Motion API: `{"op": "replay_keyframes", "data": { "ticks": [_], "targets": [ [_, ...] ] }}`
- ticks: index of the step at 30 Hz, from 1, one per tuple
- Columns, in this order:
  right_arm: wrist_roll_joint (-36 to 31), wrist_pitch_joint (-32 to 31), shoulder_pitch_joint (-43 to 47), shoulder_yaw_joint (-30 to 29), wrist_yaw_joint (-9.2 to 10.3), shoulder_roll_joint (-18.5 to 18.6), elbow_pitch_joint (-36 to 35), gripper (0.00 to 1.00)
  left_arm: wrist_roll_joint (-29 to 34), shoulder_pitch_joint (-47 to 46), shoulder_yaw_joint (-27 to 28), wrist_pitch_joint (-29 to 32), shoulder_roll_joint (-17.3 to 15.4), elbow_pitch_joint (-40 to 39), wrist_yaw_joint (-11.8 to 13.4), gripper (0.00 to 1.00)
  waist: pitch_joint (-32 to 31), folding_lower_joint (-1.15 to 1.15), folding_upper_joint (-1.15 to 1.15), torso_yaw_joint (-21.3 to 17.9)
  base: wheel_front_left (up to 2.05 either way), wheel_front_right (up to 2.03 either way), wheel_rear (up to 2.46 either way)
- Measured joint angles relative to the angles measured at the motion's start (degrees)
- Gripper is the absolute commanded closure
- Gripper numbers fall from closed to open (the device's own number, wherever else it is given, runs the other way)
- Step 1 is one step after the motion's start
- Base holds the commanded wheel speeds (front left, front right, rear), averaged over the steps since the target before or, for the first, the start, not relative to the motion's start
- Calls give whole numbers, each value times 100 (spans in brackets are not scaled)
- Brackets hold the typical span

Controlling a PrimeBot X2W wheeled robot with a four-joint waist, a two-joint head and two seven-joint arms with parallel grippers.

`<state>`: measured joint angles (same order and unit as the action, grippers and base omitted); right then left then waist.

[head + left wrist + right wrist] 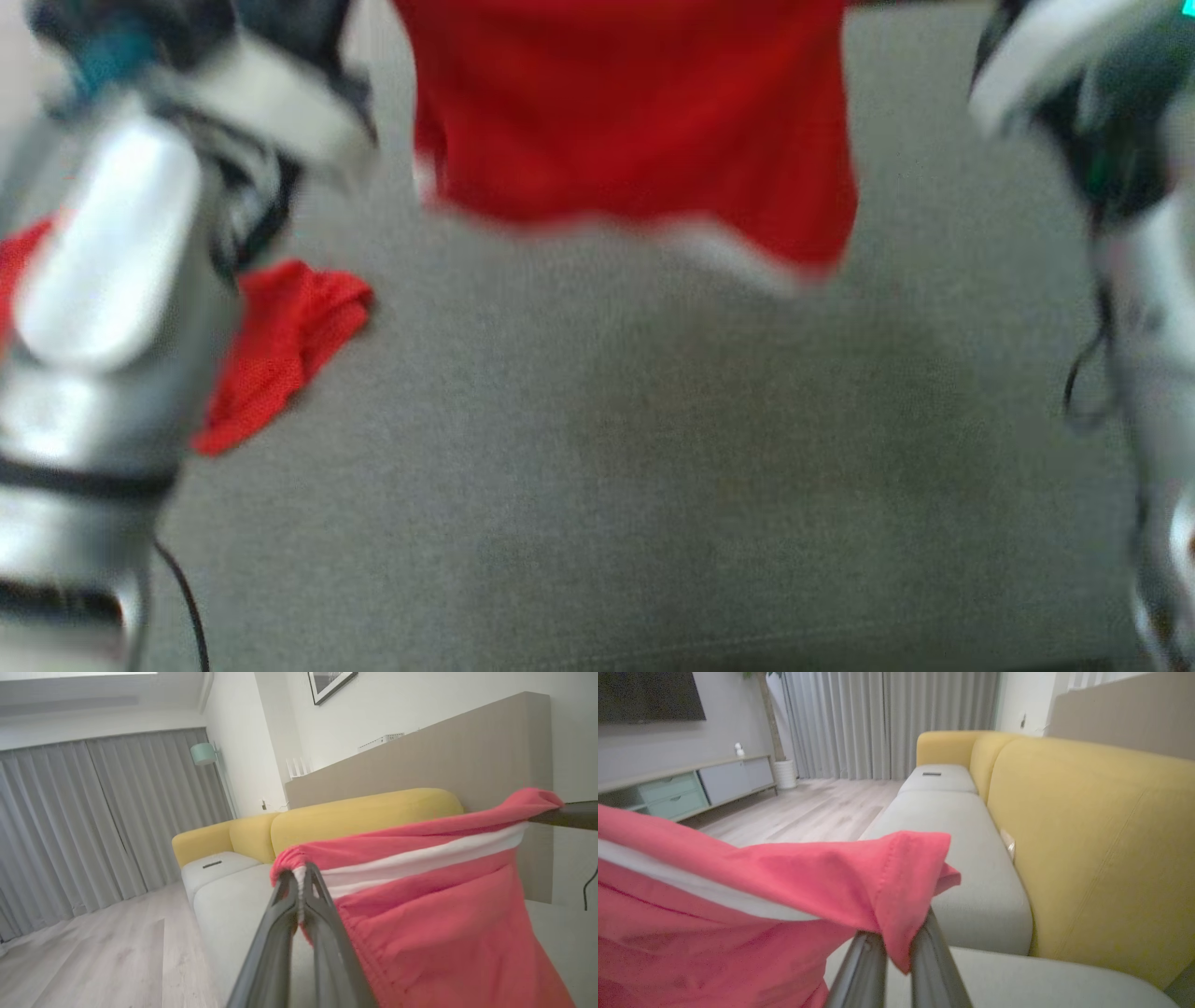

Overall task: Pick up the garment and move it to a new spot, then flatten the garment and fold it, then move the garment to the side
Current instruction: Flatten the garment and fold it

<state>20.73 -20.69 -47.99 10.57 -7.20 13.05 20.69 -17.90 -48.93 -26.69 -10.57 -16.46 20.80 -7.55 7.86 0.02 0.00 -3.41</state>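
both wrist views: garment pinched; head view: second red cloth.

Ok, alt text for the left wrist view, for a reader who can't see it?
The left gripper, shut, pinches the gathered corner of a red garment with a white band, held stretched to the right gripper at the frame's right edge. Behind are a yellow-backed sofa with grey seats and grey curtains.

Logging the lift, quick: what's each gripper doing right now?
Left gripper: shut on the red white-striped fabric garment.
Right gripper: shut on the same garment's other end.
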Motion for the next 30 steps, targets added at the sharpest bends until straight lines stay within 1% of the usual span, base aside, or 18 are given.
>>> {"op": "replay_keyframes", "data": {
  "ticks": [2,4,6,9,10,11,12,14,18,22,27,30],
  "targets": [
    [-25,345,-836,30,0,4,501,100,-78,-731,-67,-74,-33,336,-1,100,325,0,0,-24,0,0,0],
    [-209,806,-1623,131,0,33,1027,100,-174,-1429,-57,-193,-32,760,-1,100,643,1,0,-47,0,0,0],
    [-404,1360,-2304,196,-2,31,1550,100,-223,-2046,-8,-304,1,1185,-2,100,934,1,0,-68,0,0,0],
    [-673,2185,-3081,115,-10,-15,2341,100,-236,-2753,109,-372,92,1623,-9,100,1293,1,0,-106,0,0,0],
    [-840,2629,-3385,-12,-10,-81,2818,100,-235,-3017,231,-374,198,1770,-10,100,1464,1,0,-136,0,0,0],
    [-906,2803,-3471,-35,-10,-116,3045,100,-235,-3064,325,-383,264,1753,-10,100,1531,0,0,-150,0,0,0],
    [-906,2803,-3471,-35,-10,-116,3045,100,-235,-3064,325,-383,264,1753,-10,100,1531,0,0,-150,0,0,0],
    [-980,2980,-3506,-44,-10,-200,3533,100,-235,-3034,421,-414,394,1744,-9,100,1626,0,0,-176,0,0,0],
    [-1061,3019,-3254,219,-10,-312,4367,100,-300,-2505,458,-414,593,1707,-9,100,1676,-2,0,-148,0,0,0],
    [-923,2653,-2777,744,-10,-346,4901,100,-488,-1658,267,-414,662,1624,-7,100,1619,-2,0,-59,0,0,0],
    [-341,1806,-1965,1684,-10,-299,4964,100,-716,-599,-153,-413,600,1432,-2,100,1400,-2,0,44,0,0,0],
    [248,1144,-1422,2321,-10,-43,4585,100,-800,34,-535,-413,467,1249,-2,100,1220,-3,0,95,0,0,0]
  ]
}}
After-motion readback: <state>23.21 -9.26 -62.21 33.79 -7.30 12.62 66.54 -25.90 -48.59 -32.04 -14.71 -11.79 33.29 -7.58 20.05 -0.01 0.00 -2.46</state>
